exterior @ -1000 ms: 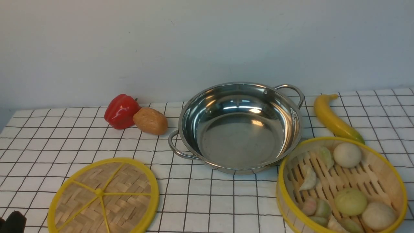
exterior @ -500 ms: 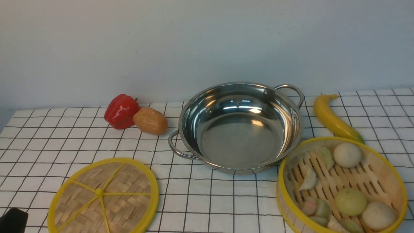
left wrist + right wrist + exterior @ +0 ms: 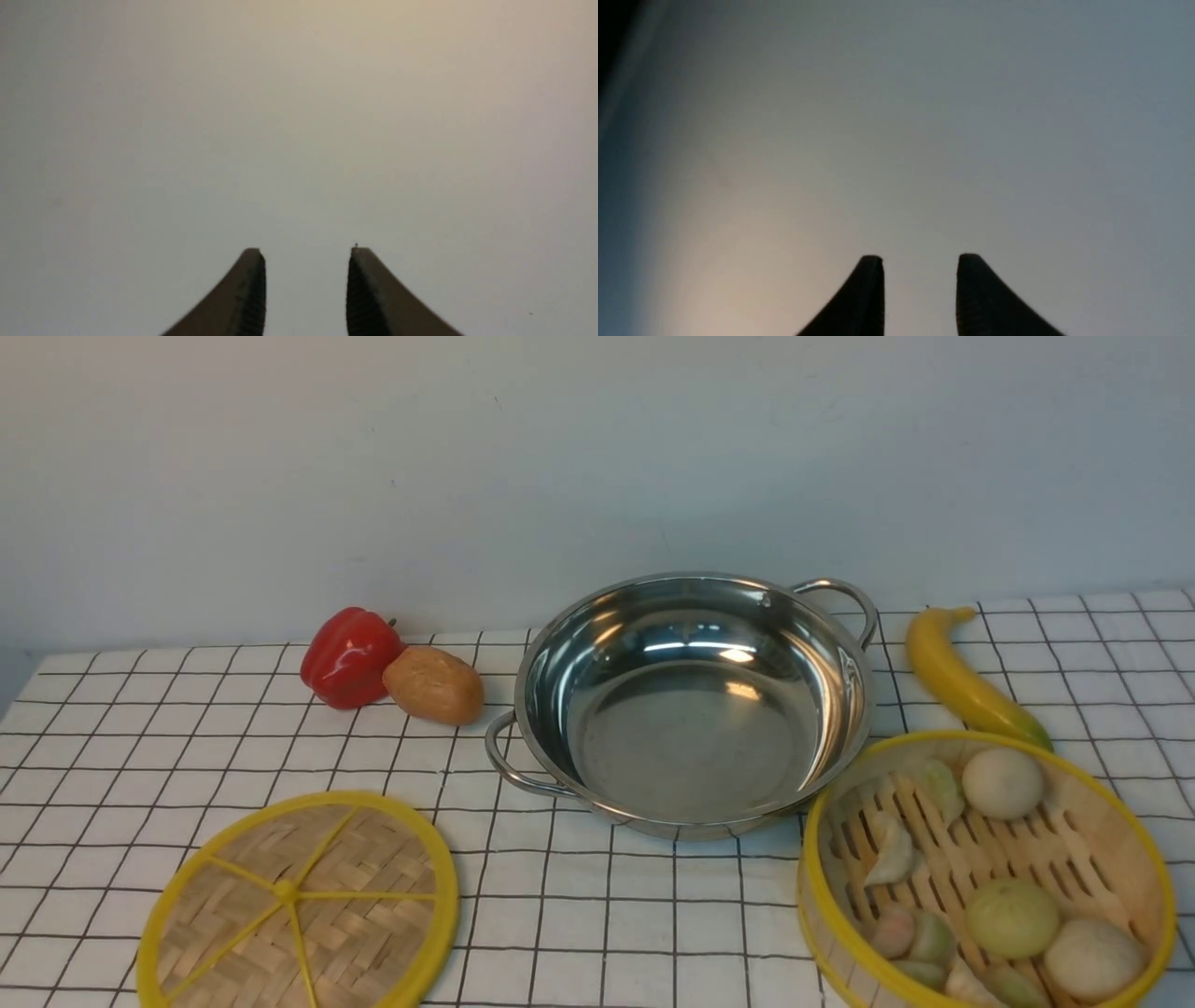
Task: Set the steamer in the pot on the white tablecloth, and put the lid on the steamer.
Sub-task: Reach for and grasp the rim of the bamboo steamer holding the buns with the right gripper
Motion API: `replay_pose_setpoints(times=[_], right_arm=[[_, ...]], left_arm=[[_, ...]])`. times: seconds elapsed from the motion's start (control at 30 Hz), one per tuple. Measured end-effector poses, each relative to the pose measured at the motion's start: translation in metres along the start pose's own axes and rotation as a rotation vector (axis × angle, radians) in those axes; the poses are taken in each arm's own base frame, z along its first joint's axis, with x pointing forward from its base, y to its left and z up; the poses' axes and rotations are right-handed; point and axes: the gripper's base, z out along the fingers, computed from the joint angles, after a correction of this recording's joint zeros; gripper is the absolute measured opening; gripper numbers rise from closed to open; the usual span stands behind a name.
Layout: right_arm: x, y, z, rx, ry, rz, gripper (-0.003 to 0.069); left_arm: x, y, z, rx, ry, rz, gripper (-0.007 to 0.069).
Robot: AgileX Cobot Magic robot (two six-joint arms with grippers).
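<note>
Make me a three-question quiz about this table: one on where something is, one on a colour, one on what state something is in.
1. Where is the lid? A on the tablecloth, left of the pot; B inside the pot; C hanging in the air.
2. What colour is the pepper? A green; B red; C purple.
3. The pot is: A empty; B full of water; C upside down.
Answers: 1 A, it lies flat on the cloth; 2 B, its skin is red; 3 A, its bare steel floor shows.
</note>
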Motion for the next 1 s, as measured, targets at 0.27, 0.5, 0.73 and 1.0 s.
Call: replay_pose_setpoints(times=[0.27, 0.5, 0.73, 1.0], right_arm=[[0.004, 0.028, 0.075, 0.190, 0.388, -0.325, 0.0240], [0.026, -0.031, 0.100, 0.800, 0.806, -0.512, 0.0240], [0.099, -0.098, 0.079, 0.965, 1.576, -0.530, 0.0240], [0.139, -0.148, 0.061, 1.076, 1.844, -0.469, 0.0240]], left_arm=[[-0.003, -0.016, 0.061, -0.032, 0.484, 0.181, 0.0243], [0.055, -0.005, 0.108, -0.123, 1.110, 0.172, 0.0243], [0.108, 0.014, 0.126, -0.132, 1.463, 0.254, 0.0243], [0.130, 0.023, 0.127, -0.115, 1.587, 0.301, 0.0243]])
